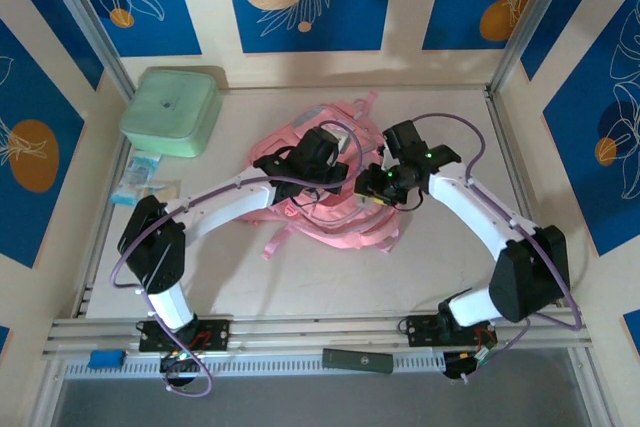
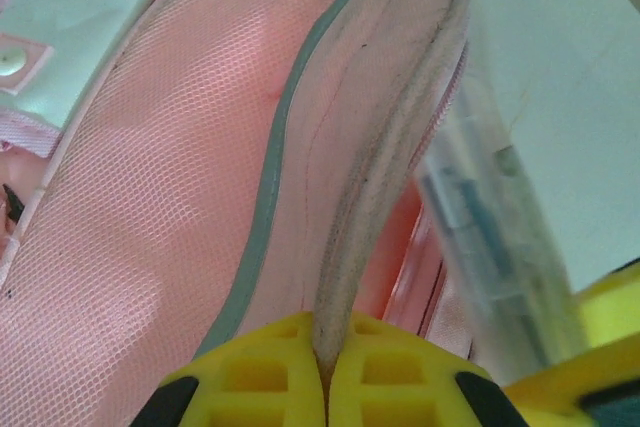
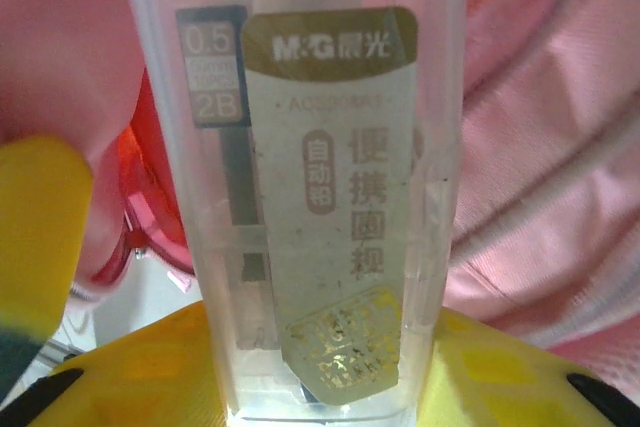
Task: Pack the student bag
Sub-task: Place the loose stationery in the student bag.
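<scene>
The pink bag (image 1: pixel 330 219) lies crumpled at mid-bench (image 1: pixel 400 277) between both arms, a mesh pocket's rim pinched tight in the left fingers (image 2: pixel 270 372), while the right fingers (image 3: pixel 500 372) grip a clear labelled case (image 3: pixel 320 197) just beside that rim.

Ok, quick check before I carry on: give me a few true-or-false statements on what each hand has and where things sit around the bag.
1. The left hand is pinched shut on an edge of the student bag. True.
2. The right hand is empty. False: it grips a clear plastic case with a printed label.
3. The case's label shows 0.5 and 2B. True.
4. The mint-green box sits right of the bag. False: in the top view it is at the far left, apart from the bag.
5. The case is close beside the bag edge that the left hand holds. True.
</scene>
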Robot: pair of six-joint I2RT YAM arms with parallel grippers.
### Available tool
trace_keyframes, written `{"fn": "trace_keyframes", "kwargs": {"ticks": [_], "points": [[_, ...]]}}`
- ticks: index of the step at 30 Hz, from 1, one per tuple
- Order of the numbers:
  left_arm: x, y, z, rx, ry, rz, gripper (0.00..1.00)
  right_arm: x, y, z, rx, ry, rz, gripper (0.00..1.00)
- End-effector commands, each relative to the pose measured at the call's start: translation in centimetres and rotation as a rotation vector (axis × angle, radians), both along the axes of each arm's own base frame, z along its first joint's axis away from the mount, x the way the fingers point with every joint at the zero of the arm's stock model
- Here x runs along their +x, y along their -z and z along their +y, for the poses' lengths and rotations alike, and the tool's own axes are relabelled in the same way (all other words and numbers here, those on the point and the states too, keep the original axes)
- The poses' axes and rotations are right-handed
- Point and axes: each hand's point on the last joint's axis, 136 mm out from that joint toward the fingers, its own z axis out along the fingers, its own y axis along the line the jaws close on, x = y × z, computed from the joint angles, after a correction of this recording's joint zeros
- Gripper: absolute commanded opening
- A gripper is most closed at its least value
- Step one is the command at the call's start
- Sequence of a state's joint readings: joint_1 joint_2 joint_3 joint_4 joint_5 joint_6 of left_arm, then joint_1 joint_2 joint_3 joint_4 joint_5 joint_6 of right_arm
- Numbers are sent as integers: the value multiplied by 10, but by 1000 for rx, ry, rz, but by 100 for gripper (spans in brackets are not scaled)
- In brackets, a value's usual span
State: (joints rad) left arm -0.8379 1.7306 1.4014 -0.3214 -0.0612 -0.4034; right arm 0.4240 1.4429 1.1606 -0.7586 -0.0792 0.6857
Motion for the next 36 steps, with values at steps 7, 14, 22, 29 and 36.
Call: {"fn": "trace_keyframes", "kwargs": {"ticks": [7,14,22,29,36], "points": [[14,-52,-9,-185,-73,-56,0,42,-5,26,93,53,-41,50],[18,-52,-1,-191,-102,-53,0,39,-9,36,194,44,-28,62],[17,-49,-1,-204,-91,-35,0,21,-2,19,286,92,40,49],[14,-47,-4,-227,-88,-8,0,35,7,42,382,101,42,23],[10,-49,-2,-241,-94,4,0,56,-3,68,486,78,-43,13]]}}
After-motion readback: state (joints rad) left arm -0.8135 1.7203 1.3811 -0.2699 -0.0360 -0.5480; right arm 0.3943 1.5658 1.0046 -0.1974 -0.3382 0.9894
